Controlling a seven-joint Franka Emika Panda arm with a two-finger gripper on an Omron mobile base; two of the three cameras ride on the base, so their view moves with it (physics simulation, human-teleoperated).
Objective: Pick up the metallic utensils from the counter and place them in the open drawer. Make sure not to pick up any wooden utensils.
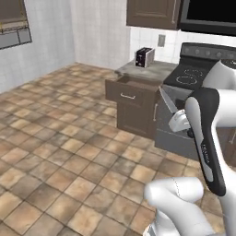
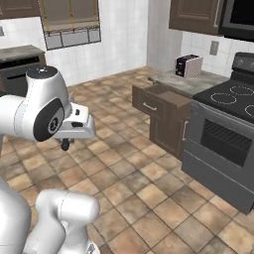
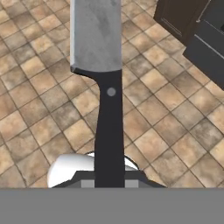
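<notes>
The knife [image 3: 100, 65] sits clamped by its black handle in the gripper [image 3: 109, 177], and its grey blade runs out from the hand across the gripper's own line, so the long axis lies crosswise to the fingers. In the left base view the blade [image 1: 168, 100] shows as a pale sliver slanting up and to the left from the white hand, held in the air above the tiled floor [image 1: 69, 152]. The fingers themselves are mostly hidden under the handle, but the jaws are drawn together on it and nothing else is carried.

The open drawer [image 1: 133, 90] stands pulled out from the dark brown cabinet, its silver bar handle facing the room. In the left base view it lies ahead of the blade tip and to its left, with clear air between them; in the right base view the same drawer [image 2: 161, 101] juts out to the left of the stove [image 2: 223, 134]. The blade already points roughly toward that side, so the coming move looks like a forward carry and then a lowering into the drawer's mouth.

The edges to mind are the drawer's front lip and the stove's corner just beside it. A toaster [image 1: 144, 57] stands on the short counter behind. The floor side is wide open for the approach
</notes>
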